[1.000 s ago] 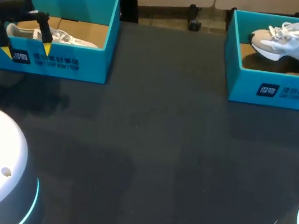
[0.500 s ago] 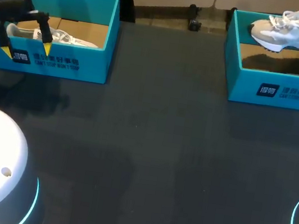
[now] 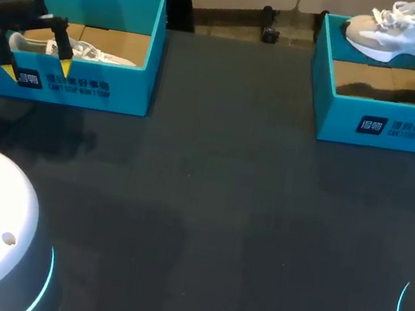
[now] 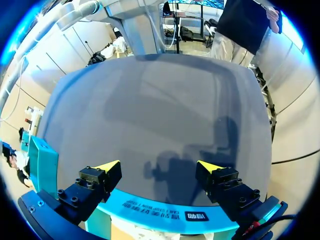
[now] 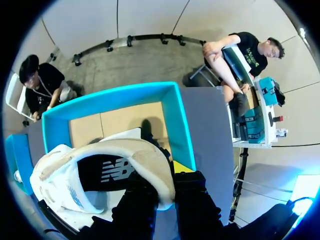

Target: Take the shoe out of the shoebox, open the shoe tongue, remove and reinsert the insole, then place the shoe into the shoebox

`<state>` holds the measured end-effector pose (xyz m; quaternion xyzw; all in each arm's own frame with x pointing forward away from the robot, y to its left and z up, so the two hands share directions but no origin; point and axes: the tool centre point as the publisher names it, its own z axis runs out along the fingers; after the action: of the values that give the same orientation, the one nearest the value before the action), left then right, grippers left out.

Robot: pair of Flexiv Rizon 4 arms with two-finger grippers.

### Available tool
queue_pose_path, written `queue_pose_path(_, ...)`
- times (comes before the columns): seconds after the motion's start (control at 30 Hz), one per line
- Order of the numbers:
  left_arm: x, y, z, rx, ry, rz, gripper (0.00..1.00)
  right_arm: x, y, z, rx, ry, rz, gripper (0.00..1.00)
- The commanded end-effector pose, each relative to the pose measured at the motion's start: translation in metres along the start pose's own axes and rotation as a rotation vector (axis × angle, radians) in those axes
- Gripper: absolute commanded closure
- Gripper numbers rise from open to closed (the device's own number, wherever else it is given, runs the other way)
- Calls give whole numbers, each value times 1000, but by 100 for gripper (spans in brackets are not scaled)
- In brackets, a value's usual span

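Shoe: a white and beige trainer (image 3: 407,33) hangs in the air over the far part of the right shoebox (image 3: 387,121), clear of its cardboard floor, with the toe pointing towards the robot's left and the laces on top.
Right end effector: in the right wrist view the right end effector (image 5: 165,186) is clamped on the shoe's heel collar, with one dark finger (image 5: 140,202) on the inner side of the collar and the other on the outer side.
Right shoebox: teal walls and a brown floor, standing at the far right of the dark tabletop (image 3: 215,204).
Left end effector: the left end effector (image 3: 36,69) hangs over the front wall of the left shoebox (image 3: 83,90). Its yellow-tipped fingers (image 4: 107,166) are spread wide with nothing between them.
Left shoebox: teal, at the far left of the tabletop, with a second white shoe (image 3: 90,51) lying inside.
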<state>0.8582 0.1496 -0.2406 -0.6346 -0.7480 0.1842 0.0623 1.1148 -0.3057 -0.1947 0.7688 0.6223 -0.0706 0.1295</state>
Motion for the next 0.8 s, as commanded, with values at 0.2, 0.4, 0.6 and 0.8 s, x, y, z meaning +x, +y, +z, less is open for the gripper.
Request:
queue_pose_path(0.2, 1, -1, 1, -5, -1, 1, 0, 3, -31, -53, -88, -7, -9, 100)
queue_pose_path(0.4, 1, -1, 1, -5, -1, 1, 0, 5, -34, -74, -97, -21, -36, 100)
queue_pose_path(0.6, 1, -1, 1, -5, -1, 1, 0, 15, -43, -85, -109, -24, -52, 100)
queue_pose_path(0.8, 1, -1, 1, -5, -1, 1, 0, 28, -69, -93, -123, -33, -52, 100)
